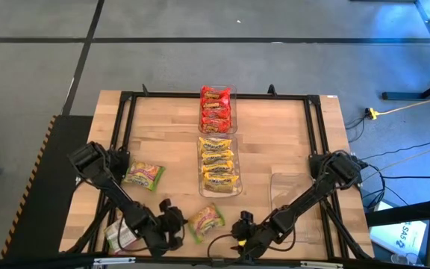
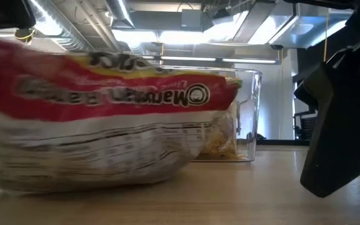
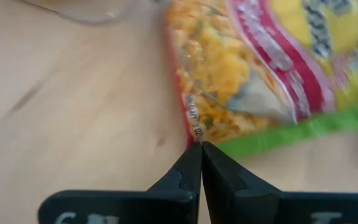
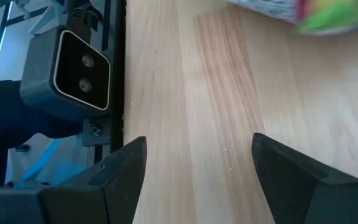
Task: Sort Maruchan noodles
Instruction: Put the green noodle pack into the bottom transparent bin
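Fingers of my left gripper sit pressed together at the edge of the green-trimmed packet at table's six o'clock, so I'd part them before pinching; right gripper waits apart.

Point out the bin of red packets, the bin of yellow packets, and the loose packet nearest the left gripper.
bin of red packets (image 1: 234,112), high view, right wall.
bin of yellow packets (image 1: 239,164), high view, right wall.
loose green-edged packet (image 1: 206,222), high view, wrapper's middle.
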Action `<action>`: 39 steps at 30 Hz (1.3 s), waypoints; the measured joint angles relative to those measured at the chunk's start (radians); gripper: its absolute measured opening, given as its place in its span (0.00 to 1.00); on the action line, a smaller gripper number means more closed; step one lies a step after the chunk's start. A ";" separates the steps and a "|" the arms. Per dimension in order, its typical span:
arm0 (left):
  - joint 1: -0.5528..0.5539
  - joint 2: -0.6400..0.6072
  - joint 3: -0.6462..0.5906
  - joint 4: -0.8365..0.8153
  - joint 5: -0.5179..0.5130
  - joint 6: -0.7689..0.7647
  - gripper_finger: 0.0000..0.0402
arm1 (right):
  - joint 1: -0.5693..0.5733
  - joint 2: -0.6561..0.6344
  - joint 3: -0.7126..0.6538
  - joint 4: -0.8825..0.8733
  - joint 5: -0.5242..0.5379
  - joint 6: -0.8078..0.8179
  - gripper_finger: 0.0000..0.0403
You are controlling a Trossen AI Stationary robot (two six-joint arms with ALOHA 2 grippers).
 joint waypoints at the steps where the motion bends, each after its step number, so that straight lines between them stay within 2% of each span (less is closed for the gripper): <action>1: 0.000 0.000 0.000 -0.010 -0.012 -0.014 0.01 | 0.000 0.000 0.000 0.000 -0.002 0.000 0.66; 7: 0.012 -0.005 0.000 -0.033 -0.041 -0.018 0.01 | 0.000 0.000 0.000 -0.003 -0.007 -0.026 0.66; 10: 0.011 -0.066 0.033 -0.055 -0.042 0.013 0.01 | 0.000 0.000 0.000 -0.003 -0.008 -0.027 0.66; 13: 0.011 -0.132 0.054 -0.134 -0.088 0.015 0.01 | 0.000 0.000 0.000 -0.003 -0.007 -0.028 0.66; 18: 0.059 -0.118 0.040 -0.222 -0.092 0.013 0.01 | 0.000 0.000 0.000 0.010 0.010 -0.031 0.66; 23: 0.111 0.001 0.025 -0.104 0.067 0.043 0.01 | 0.001 0.000 0.000 0.001 0.020 -0.031 0.66; 28: 0.127 0.041 0.042 0.032 0.230 0.035 0.01 | 0.001 0.000 0.000 0.009 0.018 -0.012 0.66; 32: 0.102 0.048 0.065 0.157 0.285 0.005 0.01 | 0.000 0.000 0.000 0.026 0.039 0.066 0.66; 35: 0.091 0.057 0.078 0.331 0.280 0.067 0.01 | 0.000 0.000 0.000 0.030 0.085 0.137 0.66; 39: 0.098 0.081 0.073 0.423 0.256 0.138 0.01 | -0.001 0.000 0.000 0.059 0.112 0.191 0.66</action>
